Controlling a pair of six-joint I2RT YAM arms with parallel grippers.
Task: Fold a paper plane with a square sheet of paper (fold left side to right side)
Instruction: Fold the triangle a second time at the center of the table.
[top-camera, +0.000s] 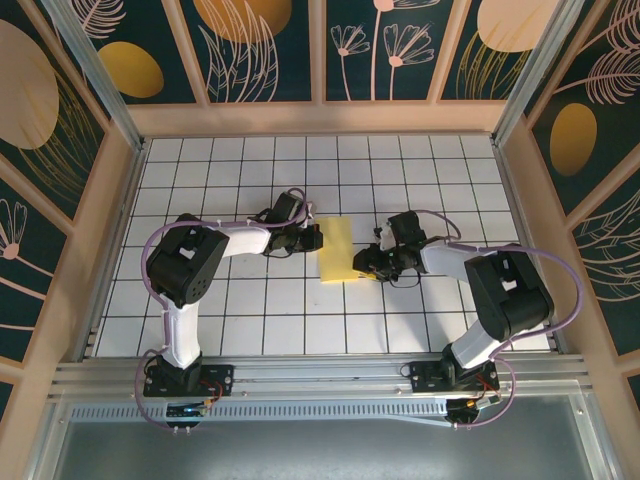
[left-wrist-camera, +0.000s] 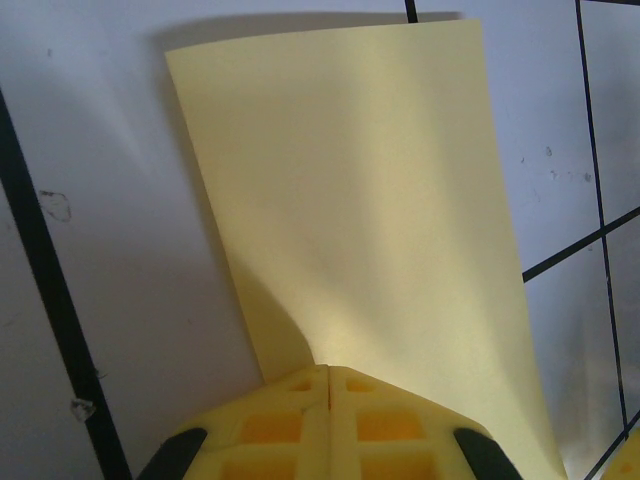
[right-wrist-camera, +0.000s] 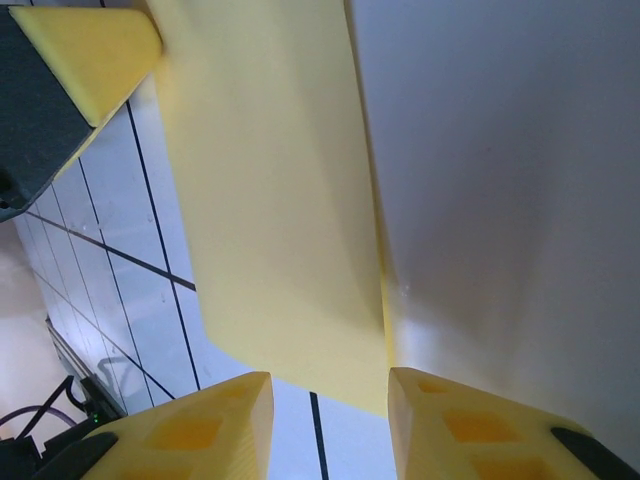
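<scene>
White tabletop (top-camera: 250, 320) holds paper (top-camera: 335, 250) that looks folded once, left end effector (left-wrist-camera: 328, 375) pinching its nine o'clock edge, right end effector (right-wrist-camera: 330, 390) not gripping, more folds needed.

A white tiled table (top-camera: 240, 160) with black grid lines lies under the left gripper (top-camera: 312, 236) and the right gripper (top-camera: 366, 262). Wooden-framed walls (top-camera: 320, 118) with dark floral panels (top-camera: 270, 45) stand beyond and beside these 2. A metal rail (top-camera: 320, 375) runs along the table's near edge.

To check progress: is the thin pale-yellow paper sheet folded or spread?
Folded, it seems: the thin pale-yellow paper sheet looks a narrow rectangle, not square, in the top view. Layers: cannot tell.
</scene>
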